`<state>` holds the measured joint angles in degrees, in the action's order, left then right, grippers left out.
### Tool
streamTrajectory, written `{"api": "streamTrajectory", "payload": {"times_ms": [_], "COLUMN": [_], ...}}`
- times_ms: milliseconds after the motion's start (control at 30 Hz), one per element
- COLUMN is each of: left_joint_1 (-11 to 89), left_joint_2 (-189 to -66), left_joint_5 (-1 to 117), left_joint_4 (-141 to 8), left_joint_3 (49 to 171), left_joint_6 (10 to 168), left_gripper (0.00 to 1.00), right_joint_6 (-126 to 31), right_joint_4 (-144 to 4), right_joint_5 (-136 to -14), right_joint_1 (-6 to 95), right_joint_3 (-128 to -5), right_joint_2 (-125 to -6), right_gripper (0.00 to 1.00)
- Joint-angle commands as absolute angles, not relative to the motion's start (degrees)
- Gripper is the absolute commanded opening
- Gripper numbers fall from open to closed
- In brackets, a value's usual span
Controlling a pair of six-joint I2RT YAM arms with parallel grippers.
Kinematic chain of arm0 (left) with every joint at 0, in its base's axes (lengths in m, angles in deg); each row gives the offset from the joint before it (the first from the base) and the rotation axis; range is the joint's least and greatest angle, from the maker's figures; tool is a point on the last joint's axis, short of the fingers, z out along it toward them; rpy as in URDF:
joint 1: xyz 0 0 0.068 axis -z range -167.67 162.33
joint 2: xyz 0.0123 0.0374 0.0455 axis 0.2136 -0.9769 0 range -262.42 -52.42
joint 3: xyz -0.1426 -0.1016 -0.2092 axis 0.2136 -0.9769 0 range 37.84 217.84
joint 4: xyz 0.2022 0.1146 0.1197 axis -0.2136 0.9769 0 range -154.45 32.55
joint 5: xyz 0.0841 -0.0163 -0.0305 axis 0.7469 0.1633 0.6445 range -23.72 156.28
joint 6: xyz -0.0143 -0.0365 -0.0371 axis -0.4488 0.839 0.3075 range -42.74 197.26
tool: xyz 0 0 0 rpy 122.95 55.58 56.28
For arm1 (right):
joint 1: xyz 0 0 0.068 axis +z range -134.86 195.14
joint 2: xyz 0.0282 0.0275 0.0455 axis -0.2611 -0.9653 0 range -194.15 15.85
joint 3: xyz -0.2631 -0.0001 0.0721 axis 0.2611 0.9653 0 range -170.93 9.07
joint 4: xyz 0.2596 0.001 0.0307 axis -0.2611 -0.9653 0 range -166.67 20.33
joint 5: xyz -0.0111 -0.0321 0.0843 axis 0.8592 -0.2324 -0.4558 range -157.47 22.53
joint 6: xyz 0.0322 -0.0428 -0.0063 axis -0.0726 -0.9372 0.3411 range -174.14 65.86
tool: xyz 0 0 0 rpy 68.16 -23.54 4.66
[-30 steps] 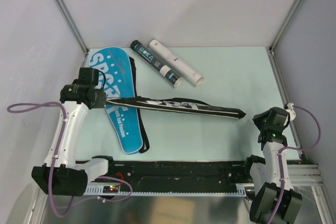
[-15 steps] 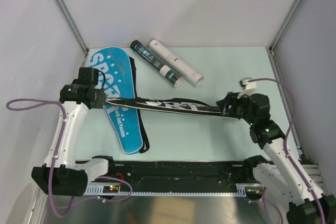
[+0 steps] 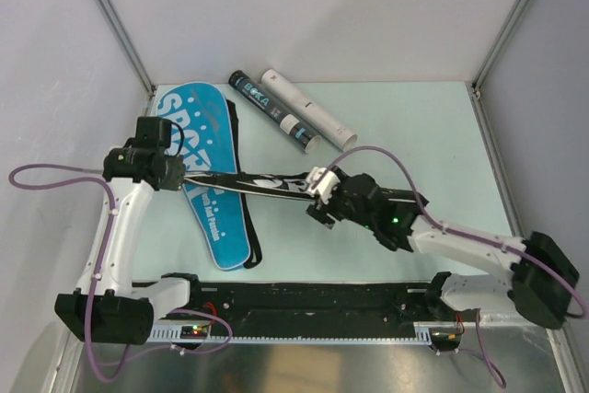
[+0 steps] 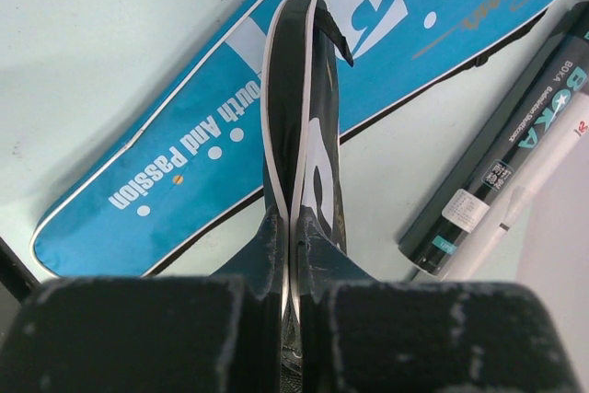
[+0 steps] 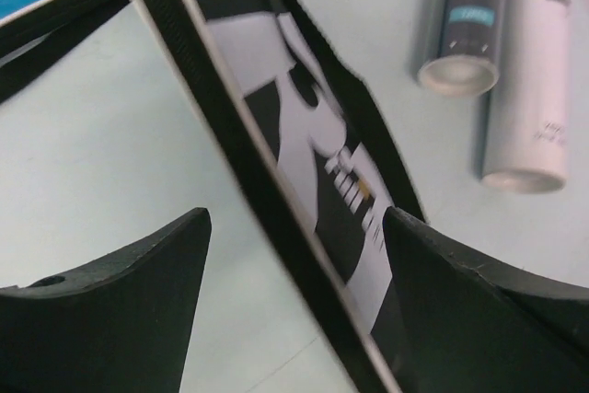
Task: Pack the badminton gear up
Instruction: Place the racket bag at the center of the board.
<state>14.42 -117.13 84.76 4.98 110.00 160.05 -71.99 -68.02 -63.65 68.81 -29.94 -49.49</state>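
A black SPORT bag stands on edge across the table, over the blue SPORT bag lying flat at the left. My left gripper is shut on the black bag's left end, pinching its white-piped rim between the fingertips. My right gripper hovers open over the bag's middle, with the black bag running slantwise between its spread fingers without touching them. A black tube and a white tube lie side by side behind.
The two tubes lie just beyond the right gripper. A black rail runs along the near edge. Grey walls with metal posts close the table at left, back and right. A purple cable arcs over the right arm.
The right arm has swung from the table's right edge leftward to the black bag's middle, and its jaws have opened wide. The left gripper and the bag's held end stayed put.
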Motion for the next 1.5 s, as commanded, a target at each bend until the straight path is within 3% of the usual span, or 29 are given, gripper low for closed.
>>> {"api": "streamTrajectory", "payload": {"times_ms": [0, 67, 133, 200, 267, 300, 367, 567, 700, 867, 1067, 1467], "left_joint_1": [14.1, 14.1, 14.0, 14.1, 14.1, 14.0, 14.0, 14.0, 14.0, 14.3, 14.8, 16.5], "left_joint_2": [-114.2, -113.2, -112.4, -111.7, -111.1, -110.7, -109.8, -106.2, -104.9, -103.6, -98.9, -89.4], "left_joint_5": [85.8, 85.7, 85.8, 85.4, 84.6, 83.7, 81.7, 71.0, 63.0, 50.9, 46.3, 48.6], "left_joint_4": [2.4, 2.2, 1.7, 0.5, -1.5, -2.7, -6.1, -15.9, -19.2, -23.7, -28.4, -39.8], "left_joint_3": [112.5, 112.6, 113.0, 113.6, 114.1, 114.1, 113.9, 113.7, 114.5, 111.8, 102.9, 78.0], "left_joint_6": [155.3, 154.5, 153.2, 150.9, 147.9, 145.9, 142.3, 131.5, 125.5, 116.3, 107.4, 103.5], "left_gripper": [0.00, 0.00, 0.00, 0.00, 0.03, 0.06, 0.20, 0.75, 0.96, 0.99, 1.00, 0.98], "right_joint_6": [-82.7, -83.6, -83.5, -81.7, -78.5, -76.5, -72.3, -62.1, -57.8, -52.7, -52.8, -90.0], "right_joint_4": [-59.6, -59.2, -58.4, -59.1, -60.5, -61.8, -65.4, -75.9, -83.3, -89.4, -93.2, -73.9], "right_joint_5": [-53.9, -53.1, -53.0, -53.1, -53.9, -54.9, -57.4, -62.8, -60.7, -62.1, -62.4, -55.0], "right_joint_1": [70.4, 70.5, 70.3, 69.8, 68.7, 68.0, 65.9, 59.5, 54.3, 42.2, 26.4, 23.8], "right_joint_3": [-37.2, -38.3, -38.7, -39.4, -40.0, -40.4, -41.2, -41.7, -43.2, -45.4, -51.8, -51.8], "right_joint_2": [-57.9, -60.7, -61.7, -61.1, -59.6, -58.8, -56.5, -47.2, -41.2, -35.3, -37.2, -56.2], "right_gripper": [0.81, 0.78, 0.67, 0.46, 0.17, 0.09, 0.02, 0.00, 0.00, 0.00, 0.00, 0.00]}}
